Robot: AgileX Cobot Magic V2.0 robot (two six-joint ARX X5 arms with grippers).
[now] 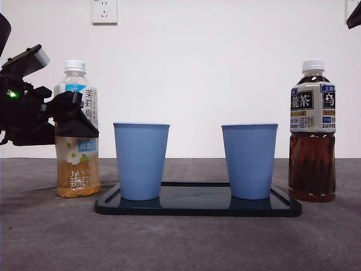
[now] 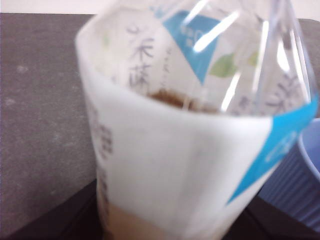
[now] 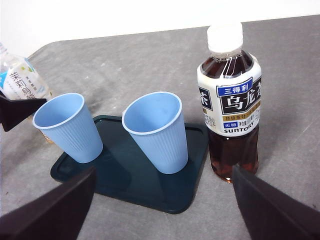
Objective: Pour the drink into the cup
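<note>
Black, the left end effector (image 1: 70, 116) is clamping the pale tea bottle (image 1: 78, 135) standing on the table (image 1: 180, 243) beside the tray's (image 1: 197, 208) left end; 2 blue cups (image 1: 141, 161) are standing on it. The right end effector (image 3: 165, 210) is hovering spread wide, gripping nothing, near the dark tea bottle (image 1: 312, 132).

Grey table (image 1: 180, 243): tray (image 1: 197, 208), 2 bottles (image 1: 77, 135) (image 1: 312, 130).

On your counter (image 1: 186, 243) a tray (image 1: 197, 206) carries two cups (image 1: 141, 161) side by side; one bottle (image 1: 78, 135) stands left of it, another bottle (image 1: 312, 132) right, apparently just clear.
</note>
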